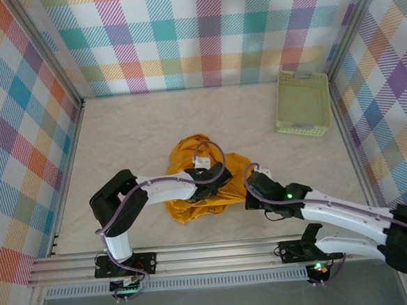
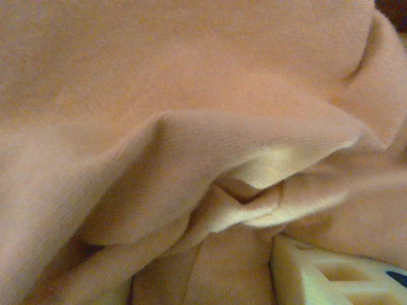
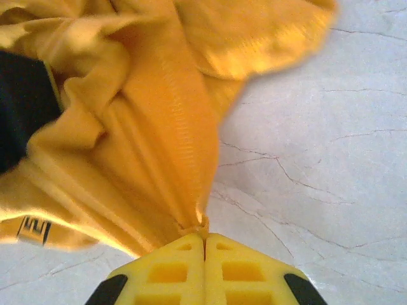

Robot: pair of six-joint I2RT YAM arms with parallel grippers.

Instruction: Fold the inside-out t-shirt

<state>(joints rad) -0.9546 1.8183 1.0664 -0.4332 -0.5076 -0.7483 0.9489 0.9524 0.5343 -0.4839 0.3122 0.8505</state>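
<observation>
Shirt (image 1: 193,198) lies crumpled on the counter (image 1: 132,129), its right edge pinched in the closed right end effector (image 3: 203,236), its bulk leftward around the left end effector (image 1: 218,176), which is partly open.

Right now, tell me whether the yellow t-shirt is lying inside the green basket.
No, the t-shirt lies crumpled mid-table; the basket stands apart at the far right.
</observation>
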